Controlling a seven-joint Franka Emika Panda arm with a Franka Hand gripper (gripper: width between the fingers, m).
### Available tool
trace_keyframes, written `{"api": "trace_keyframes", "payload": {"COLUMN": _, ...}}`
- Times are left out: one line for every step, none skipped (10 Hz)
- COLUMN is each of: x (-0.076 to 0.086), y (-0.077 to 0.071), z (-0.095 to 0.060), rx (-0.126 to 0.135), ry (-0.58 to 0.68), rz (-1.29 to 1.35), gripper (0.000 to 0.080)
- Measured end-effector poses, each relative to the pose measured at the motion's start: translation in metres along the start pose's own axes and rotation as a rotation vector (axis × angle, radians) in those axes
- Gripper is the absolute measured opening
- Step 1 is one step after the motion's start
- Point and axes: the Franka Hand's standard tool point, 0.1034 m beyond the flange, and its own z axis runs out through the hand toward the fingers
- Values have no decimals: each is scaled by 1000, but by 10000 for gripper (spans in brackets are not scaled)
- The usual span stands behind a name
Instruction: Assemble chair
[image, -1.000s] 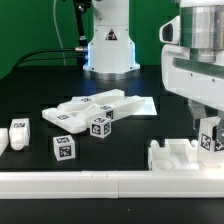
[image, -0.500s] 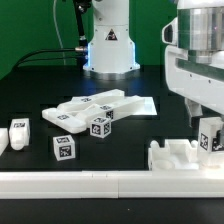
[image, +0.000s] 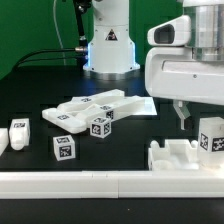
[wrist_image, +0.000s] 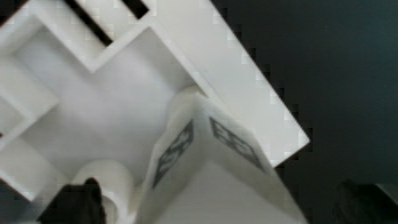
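Note:
The chair lies in pieces. At the exterior view's right a square tagged block (image: 211, 138) stands upright on a white panel with cut-outs (image: 178, 155). My gripper (image: 198, 118) hangs just above and around the block's top, open, one dark finger (image: 181, 113) showing beside it and apart from it. In the wrist view the block (wrist_image: 214, 150) rises from the braced panel (wrist_image: 107, 90) between my dark fingertips (wrist_image: 71, 200), with the gripper (wrist_image: 217, 205) holding nothing.
Flat white slabs (image: 98, 106) lie mid-table with a tagged block (image: 101, 125) in front. Another tagged block (image: 64, 149) and a small white piece (image: 19, 131) sit to the exterior view's left. A long white border rail (image: 80, 183) runs along the front. The arm's base (image: 108, 45) stands behind.
My gripper has opened and let go of the square block. The block stays standing on the panel.

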Motion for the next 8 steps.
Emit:
{"api": "trace_keyframes", "payload": {"x": 0, "y": 1, "z": 1, "rx": -10, "ry": 4, "rz": -186, "gripper": 649}}
{"api": "trace_keyframes", "payload": {"x": -4, "y": 1, "z": 2, "rx": -17, "ry": -2, "rz": -393, "gripper": 649}}
{"api": "trace_keyframes", "payload": {"x": -9, "y": 5, "z": 4, "rx": -28, "ry": -51, "rz": -555, "gripper": 649}}
{"api": "trace_keyframes", "payload": {"x": -7, "y": 4, "z": 4, "rx": -25, "ry": -44, "rz": -526, "gripper": 649}}
{"api": "trace_keyframes", "payload": {"x": -7, "y": 4, "z": 4, "rx": -26, "ry": -44, "rz": -494, "gripper": 522}}
{"api": "trace_keyframes", "payload": {"x": -7, "y": 4, "z": 4, "rx": -26, "ry": -44, "rz": -461, "gripper": 522}}
{"api": "trace_keyframes", "payload": {"x": -7, "y": 4, "z": 4, "rx": -28, "ry": -43, "rz": -376, "gripper": 381}}
{"api": "trace_keyframes", "payload": {"x": -7, "y": 4, "z": 4, "rx": -29, "ry": -42, "rz": -299, "gripper": 282}}
